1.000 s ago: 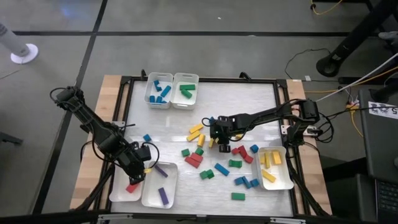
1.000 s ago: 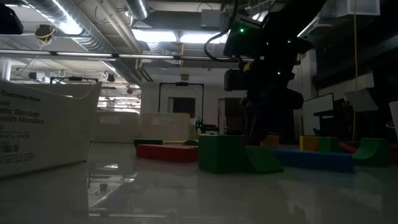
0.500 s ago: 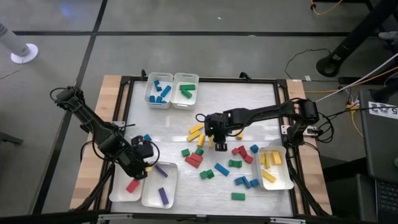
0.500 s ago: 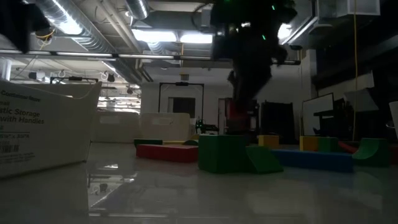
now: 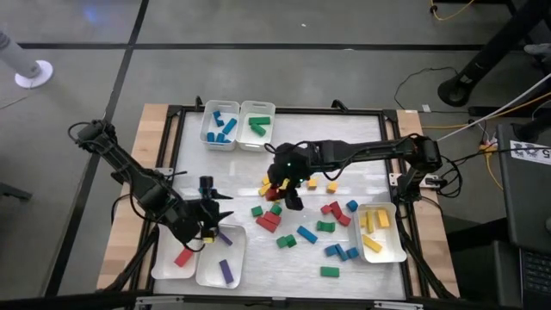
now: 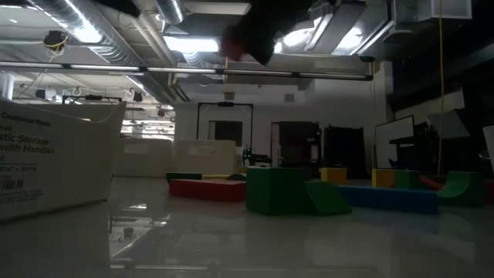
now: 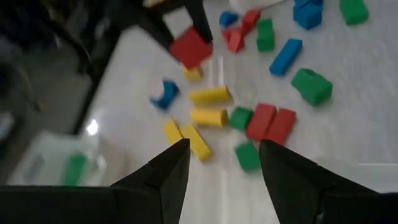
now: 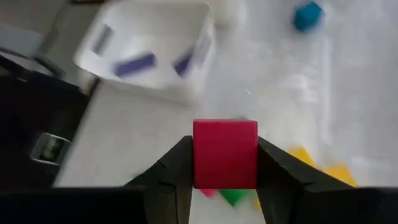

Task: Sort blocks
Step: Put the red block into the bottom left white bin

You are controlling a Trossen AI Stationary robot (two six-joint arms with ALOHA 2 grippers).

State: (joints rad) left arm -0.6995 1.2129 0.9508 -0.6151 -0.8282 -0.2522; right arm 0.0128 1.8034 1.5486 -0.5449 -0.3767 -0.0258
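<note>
The right hand (image 5: 277, 182) is hanging above the middle of the desk (image 5: 344, 138), near the centre of the high view, and it is pinching a red block (image 8: 224, 154) between its two dark fingers (image 8: 173, 168). In the right wrist view the red block is sitting square between those fingers, lifted clear of the desk surface. The left wrist view is also catching this red block, held up in the other arm's fingers above the scattered pieces.

The left hand (image 5: 209, 211) is hovering at the lower left of the high view, just above the upper edge of two white trays (image 5: 209, 271). Its fingers (image 7: 155, 180) are spread wide apart and are holding nothing.

The loose blocks (image 5: 301, 226) are lying mostly in the centre and lower right of the high view: yellow bars (image 5: 272, 179) just beside the right hand, red and green pieces below it, blue ones farther toward the lower right. One tray at the lower left is holding a red block (image 5: 183, 257), the one beside it purple blocks (image 5: 225, 272). Two trays at the upper middle are holding blue blocks (image 5: 220, 126) and green blocks (image 5: 258, 126). A tray at the lower right is holding yellow blocks (image 5: 372, 231).
</note>
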